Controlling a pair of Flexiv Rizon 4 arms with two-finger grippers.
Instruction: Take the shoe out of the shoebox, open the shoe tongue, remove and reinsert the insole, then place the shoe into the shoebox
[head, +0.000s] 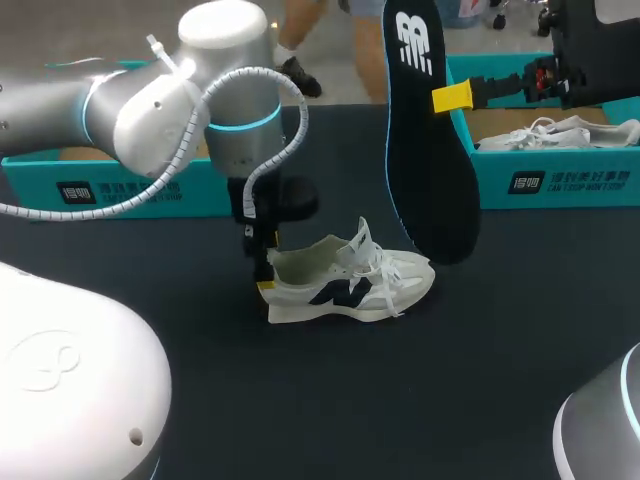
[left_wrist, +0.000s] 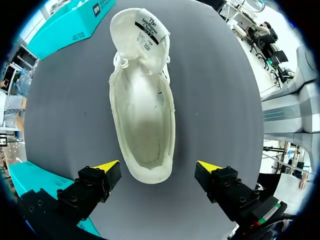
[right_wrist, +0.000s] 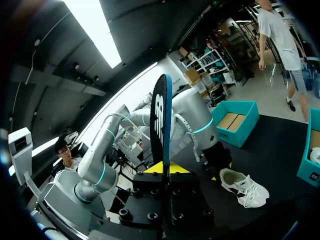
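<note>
The left end effector (left_wrist: 158, 167) hangs open low over the bench (head: 480, 380). Its yellow fingertips (left_wrist: 107, 166) stand on either side of the heel of the shoe (left_wrist: 145, 110). One tip is plainly apart from the heel. The other is just beside it, and the wrist view does not settle whether it touches.

The shoe rests on its sole on the bench, with the toe pointing away from this end effector. Ahead of the fingers the shoe's mouth lies open and shows pale lining. The tongue (left_wrist: 142, 32) is folded forward over the laces with its label facing up.

The right end effector (right_wrist: 166, 170) is closed on the insole (right_wrist: 161, 115), with a yellow tip pressed to each face at one long edge. The insole is dark with a white mark near its upper end. It stands upright between the fingers, held in the air clear of the bench. From this end effector the shoe lies ahead and below, with the left arm (right_wrist: 195, 120) standing at its heel.

Under and just behind the right end effector sits the right box (head: 560, 185), teal and open, with a second shoe (head: 560, 132) lying inside. The left box (head: 120, 195), also teal, sits on the bench beyond the left end effector.
</note>
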